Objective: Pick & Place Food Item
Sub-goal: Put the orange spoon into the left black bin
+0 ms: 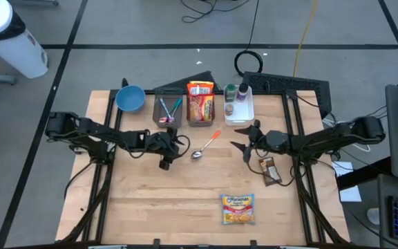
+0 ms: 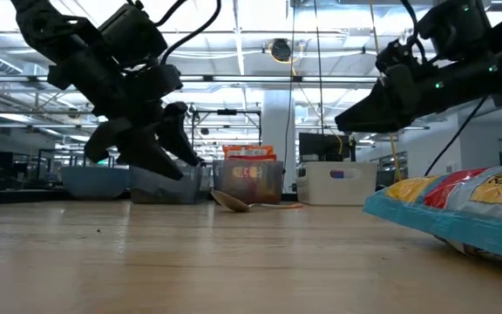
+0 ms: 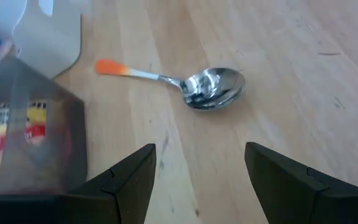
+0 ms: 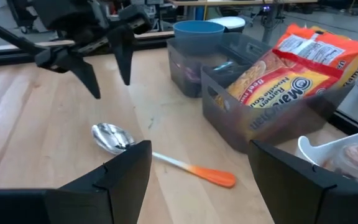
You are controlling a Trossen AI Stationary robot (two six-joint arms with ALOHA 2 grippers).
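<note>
From above, you see both arms meeting over the middle of the table. The left gripper (image 1: 165, 153) hangs left of centre and the right gripper (image 1: 244, 138) right of centre, with the spoon (image 1: 204, 147) lying between them. A ramen pack (image 1: 238, 208) lies flat at lower centre, well apart from both claws. A second ramen pack stands in the bin (image 1: 200, 111) in the upper row, next to the utensil bin. A snack bar (image 1: 271, 171) lies just below the right gripper. Nothing is held, so I judge the pick has not started, at least for the loose pack.

At table height, the loose ramen pack (image 2: 460, 209) fills the lower right, untouched. The left gripper (image 2: 138, 144) hovers at left with fingers spread and empty, and the right one (image 2: 382, 105) sits high at upper right.

In the left wrist view, your left fingers (image 3: 129, 180) stand wide apart at the bottom, with only the spoon (image 3: 197, 86) ahead on bare wood.

In the right wrist view, the right fingers (image 4: 123, 174) are likewise wide and empty. The binned ramen (image 4: 291, 74) sits at upper right, the spoon (image 4: 160, 155) at centre.

All of the pick and place remains.
</note>
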